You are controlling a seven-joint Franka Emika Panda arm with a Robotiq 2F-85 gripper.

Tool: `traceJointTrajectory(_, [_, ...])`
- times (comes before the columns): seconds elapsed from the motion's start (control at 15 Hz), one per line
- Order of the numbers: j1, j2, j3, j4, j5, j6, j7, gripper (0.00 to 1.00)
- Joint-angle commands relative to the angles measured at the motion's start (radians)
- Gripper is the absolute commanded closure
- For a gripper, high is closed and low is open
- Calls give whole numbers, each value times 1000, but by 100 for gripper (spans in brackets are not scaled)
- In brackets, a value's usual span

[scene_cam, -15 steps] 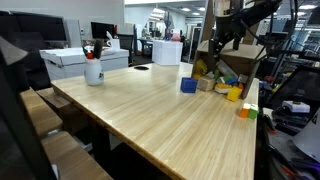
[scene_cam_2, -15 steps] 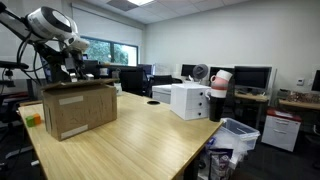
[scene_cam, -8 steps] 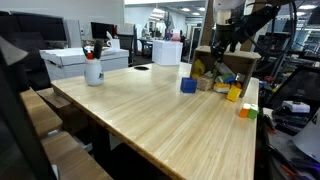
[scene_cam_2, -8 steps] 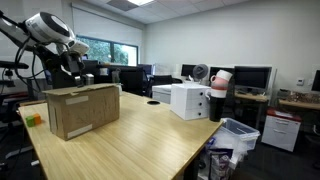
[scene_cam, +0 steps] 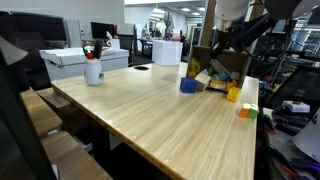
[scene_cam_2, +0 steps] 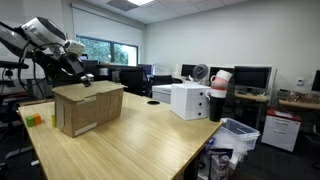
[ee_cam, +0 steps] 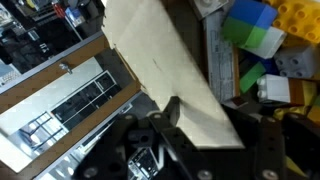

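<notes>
Cardboard box (scene_cam_2: 88,108) is seen near a corner of the worktop (scene_cam_2: 150,145), opening sideways, with its longer side turned toward the camera in an exterior view. The hand (scene_cam_2: 85,78) is set at the box's top edge. In the wrist view a flap (ee_cam: 165,60) of the box runs with its long axis from upper left to lower right and passes between the fingers of the hand (ee_cam: 215,120). The fingers are partly closed about the flap; whether it is clamped cannot be told. Inside the box, toy blocks are seen: a blue one (ee_cam: 250,15), a green one (ee_cam: 265,42) and a yellow one (ee_cam: 300,25). A blue block (scene_cam: 188,86) stands just beside the box on the worktop.
</notes>
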Motion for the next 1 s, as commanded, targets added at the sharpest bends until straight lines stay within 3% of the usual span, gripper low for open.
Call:
traceJointTrajectory(0.0, [17, 52, 26, -15, -137, -37, 206, 89])
traceJointTrajectory(0.2, [41, 108, 41, -8, -240, -137, 357, 92])
traceJointTrajectory(0.47, [88, 185, 36, 11, -287, -256, 494, 94])
traceJointTrajectory(0.93, [156, 284, 32, 68, -323, -435, 587, 94])
